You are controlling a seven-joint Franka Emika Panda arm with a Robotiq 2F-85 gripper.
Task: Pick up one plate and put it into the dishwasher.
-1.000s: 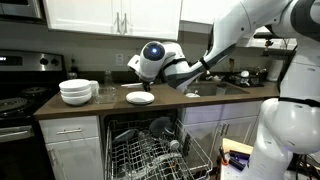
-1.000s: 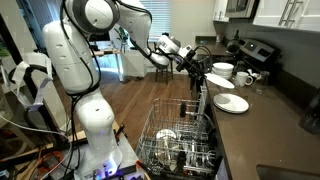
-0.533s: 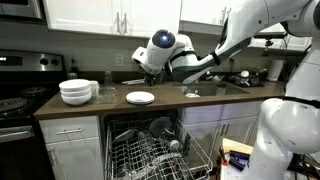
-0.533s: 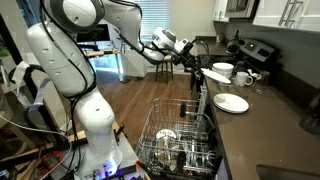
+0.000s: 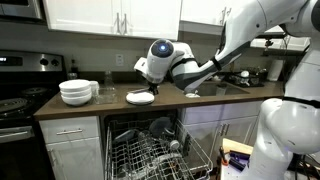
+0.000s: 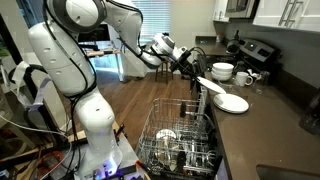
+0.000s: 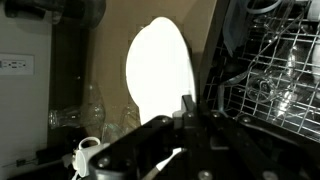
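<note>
White plate is held in the gripper; its jaws are nearly shut on it. Beside the jaws, lower down, sits the dishwasher with its wire rack.

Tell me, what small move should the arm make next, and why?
Probably ease the end effector down toward the dishwasher rack; in the wrist view the plate is between the jaws, already gripped, and the dishwasher stands open.
</note>
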